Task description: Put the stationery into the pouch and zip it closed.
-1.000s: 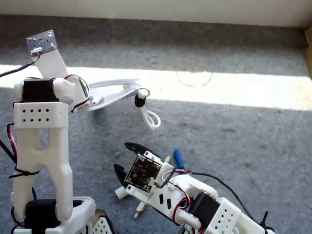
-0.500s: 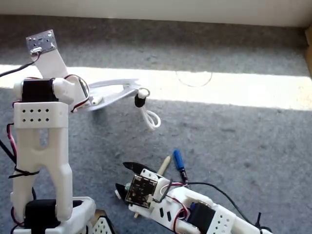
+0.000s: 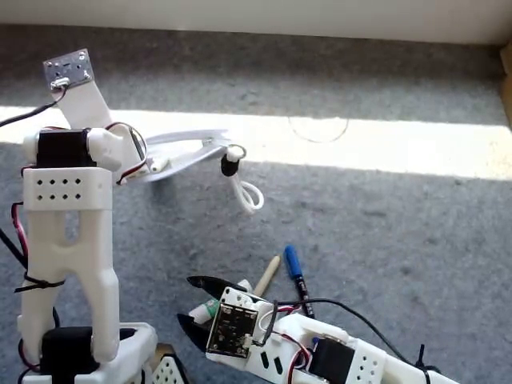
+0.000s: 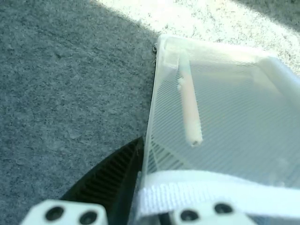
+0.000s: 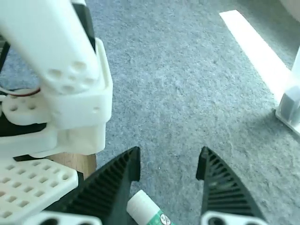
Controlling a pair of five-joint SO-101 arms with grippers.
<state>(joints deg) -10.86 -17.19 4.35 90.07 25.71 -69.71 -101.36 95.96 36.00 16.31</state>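
Three loose pieces of stationery sit low in the high view, around the centre. A glue stick (image 3: 206, 309) lies between the fingers of the right claw (image 3: 188, 300), and a wooden pencil (image 3: 266, 277) and a blue pen (image 3: 294, 269) lie side by side just to its upper right.

From the right wrist the glue stick (image 5: 143, 208) shows a white cap and a green label. It looks light, rigid and smooth, so I'd expect it to roll or squirt out of a pinch near the end. A hold across the middle of the barrel seems safest.

The right claw (image 5: 168, 157) is part open with the glue stick between its fingers.

Up at the upper left, the pouch (image 3: 188, 148) is thin, see-through and floppy. It would likely sag unless held at its stiffer rim. The left claw (image 4: 140, 192) appears clamped on its edge, and one pale stick (image 4: 190, 108) lies inside. Its white zip cord (image 3: 246, 190) trails toward the centre over the grey carpet (image 3: 400, 240).
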